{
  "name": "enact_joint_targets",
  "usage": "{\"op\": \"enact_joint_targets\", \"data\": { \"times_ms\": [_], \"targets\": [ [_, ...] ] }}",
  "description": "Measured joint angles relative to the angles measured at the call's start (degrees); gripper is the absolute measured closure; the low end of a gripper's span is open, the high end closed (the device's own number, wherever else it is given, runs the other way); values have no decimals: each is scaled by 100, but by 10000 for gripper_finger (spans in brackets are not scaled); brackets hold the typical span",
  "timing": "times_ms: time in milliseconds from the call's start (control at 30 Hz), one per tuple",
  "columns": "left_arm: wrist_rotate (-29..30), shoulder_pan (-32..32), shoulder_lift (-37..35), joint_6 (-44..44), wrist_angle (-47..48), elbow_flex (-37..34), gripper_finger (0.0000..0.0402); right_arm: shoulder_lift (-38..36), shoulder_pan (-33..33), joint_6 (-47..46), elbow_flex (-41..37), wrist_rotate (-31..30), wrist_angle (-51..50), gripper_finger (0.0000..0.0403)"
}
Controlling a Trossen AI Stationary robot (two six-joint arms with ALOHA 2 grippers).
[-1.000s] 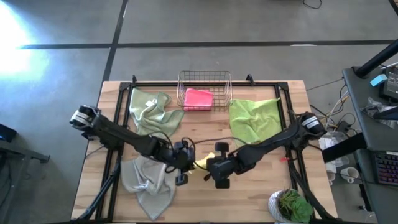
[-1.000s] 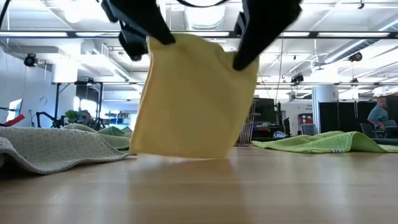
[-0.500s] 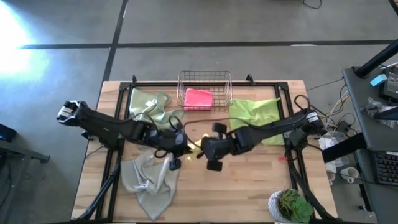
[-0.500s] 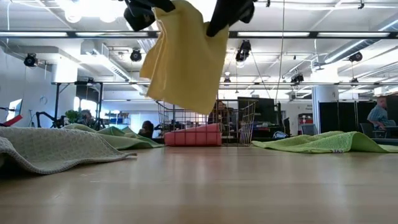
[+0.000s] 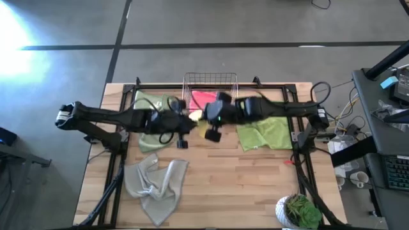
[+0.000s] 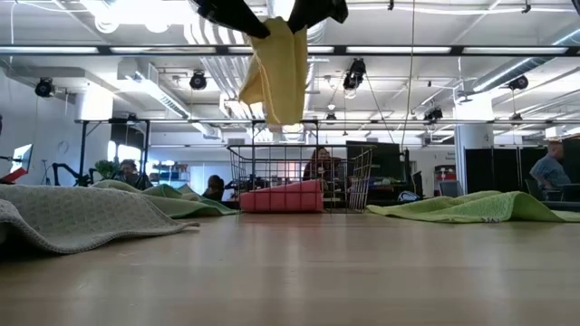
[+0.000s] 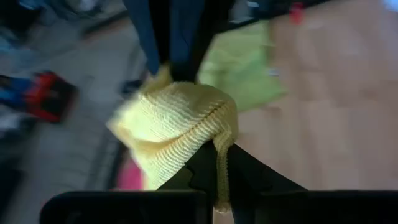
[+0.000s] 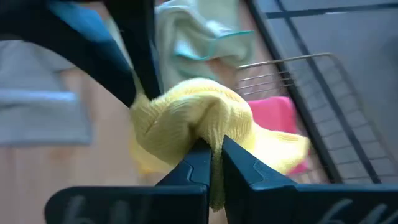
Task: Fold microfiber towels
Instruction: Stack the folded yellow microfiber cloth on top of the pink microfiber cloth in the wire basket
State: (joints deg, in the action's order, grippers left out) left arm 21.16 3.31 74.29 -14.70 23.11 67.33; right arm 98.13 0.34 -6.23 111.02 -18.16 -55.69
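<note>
We are holding the yellow towel (image 6: 276, 68) off the table near the top centre of the low view, both grippers pinched onto its upper edge close together. Left gripper (image 7: 214, 163) and right gripper (image 8: 213, 160) are each clamping a bunched fold of cloth. It is hanging limp and narrow: light, soft, no stiffness, likely to slump wherever unsupported. We judge the corners the best hold. The basket (image 5: 211, 82), with the pink towel (image 6: 281, 196) in it, is sitting just behind, upper centre of the high view.
</note>
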Motion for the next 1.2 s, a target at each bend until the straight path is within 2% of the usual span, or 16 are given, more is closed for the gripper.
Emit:
{"op": "enact_joint_targets", "data": {
  "times_ms": [233,433,633,967,1200],
  "targets": [
    [10,-1052,-20,-1059,27,390,389,-2,-736,96,138,14,28,394],
    [-747,-2000,148,-1702,-3,583,398,25,-1309,187,133,14,170,394],
    [-1024,-2717,452,-2273,-30,584,400,215,-1872,181,129,188,262,394],
    [-1123,-3151,1225,-2879,-635,660,401,745,-2446,488,121,382,249,394],
    [-1042,-3380,1760,-2971,-779,1138,401,872,-2813,1053,120,380,453,394]
  ]
}}
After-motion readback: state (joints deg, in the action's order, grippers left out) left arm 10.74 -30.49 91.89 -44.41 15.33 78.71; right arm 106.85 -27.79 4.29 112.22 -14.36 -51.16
